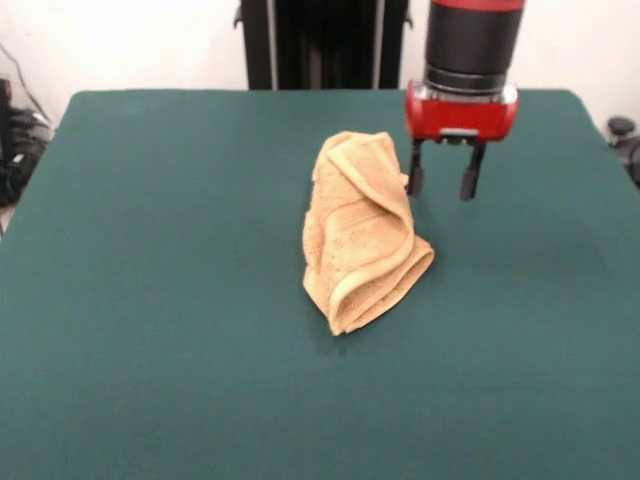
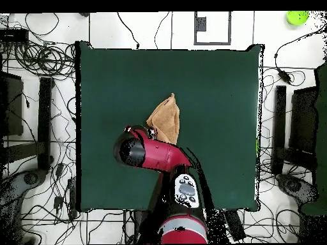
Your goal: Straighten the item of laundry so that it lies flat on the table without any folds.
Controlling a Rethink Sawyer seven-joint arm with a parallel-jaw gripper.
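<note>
The tan-orange towel (image 1: 358, 230) lies bunched and folded over itself near the middle of the dark green table (image 1: 150, 300). Its hem curls along the right and lower edge. My gripper (image 1: 444, 182) hangs just right of the towel's upper part, above the table, with its two black fingers apart and nothing between them. In the overhead view the towel (image 2: 166, 118) shows partly, with the arm's red head (image 2: 133, 148) covering its lower left side. The gripper itself is hidden under the arm there.
The robot's black pedestal (image 1: 322, 42) stands at the table's far edge. Cables and dark equipment (image 2: 38, 108) lie on the floor around the table.
</note>
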